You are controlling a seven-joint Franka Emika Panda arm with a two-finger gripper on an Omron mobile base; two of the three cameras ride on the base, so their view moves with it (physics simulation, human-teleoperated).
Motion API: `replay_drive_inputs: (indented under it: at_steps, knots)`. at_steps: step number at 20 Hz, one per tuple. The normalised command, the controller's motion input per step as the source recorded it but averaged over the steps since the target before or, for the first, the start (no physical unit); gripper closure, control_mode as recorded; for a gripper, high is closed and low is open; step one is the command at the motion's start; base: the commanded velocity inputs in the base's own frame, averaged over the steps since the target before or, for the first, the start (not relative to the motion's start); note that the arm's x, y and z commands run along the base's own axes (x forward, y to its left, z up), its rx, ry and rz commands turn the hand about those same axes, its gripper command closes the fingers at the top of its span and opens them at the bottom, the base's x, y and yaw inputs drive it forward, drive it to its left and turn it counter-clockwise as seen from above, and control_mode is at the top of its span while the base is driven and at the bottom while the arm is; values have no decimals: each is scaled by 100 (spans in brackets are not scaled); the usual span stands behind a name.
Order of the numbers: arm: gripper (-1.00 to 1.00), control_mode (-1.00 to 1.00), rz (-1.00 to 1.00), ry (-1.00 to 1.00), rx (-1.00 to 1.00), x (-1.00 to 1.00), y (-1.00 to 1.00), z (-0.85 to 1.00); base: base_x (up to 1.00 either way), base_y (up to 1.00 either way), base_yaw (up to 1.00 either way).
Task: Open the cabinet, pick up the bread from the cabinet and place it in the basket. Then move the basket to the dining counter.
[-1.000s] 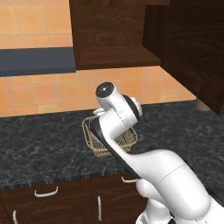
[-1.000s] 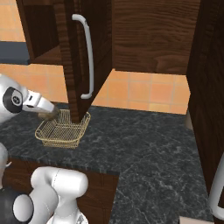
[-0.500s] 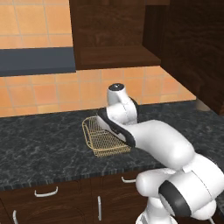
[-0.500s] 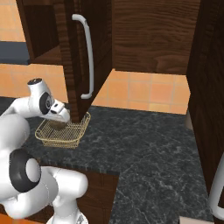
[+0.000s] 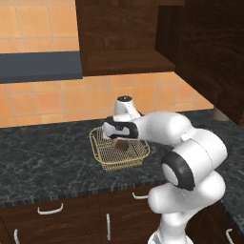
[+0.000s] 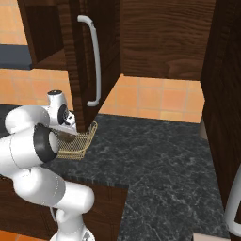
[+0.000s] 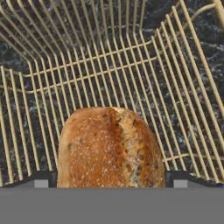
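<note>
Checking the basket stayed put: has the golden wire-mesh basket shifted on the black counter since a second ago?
No. The golden wire-mesh basket sits at the same spot on the black marbled counter, below the open cabinet door.

Left base view: camera sits behind the arm on its left, facing forward and down over the black counter [image 5: 43, 162], moderately near. Right base view: same stance from the right, taking in the cabinet [image 6: 80, 56] door edge-on. Both share the basket [image 5: 119, 153] on the counter. Hand view: very close, looking down into the basket at the bread [image 7: 109, 148].
</note>
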Motion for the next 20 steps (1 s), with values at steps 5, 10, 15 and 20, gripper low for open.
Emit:
replay_drive_inputs:
  at_steps: [5, 10, 15, 20]
  knots:
    - [100, -100, 0, -1, 0, 29, 2, -61, 0, 0, 0]
    - [100, -100, 0, 0, 0, 16, 2, -37, 0, 0, 0]
    - [-100, -100, 0, 0, 0, 1, 4, -1, 0, 0, 0]
    - [-100, -100, -1, 0, 0, 0, 0, 1, 0, 0, 0]
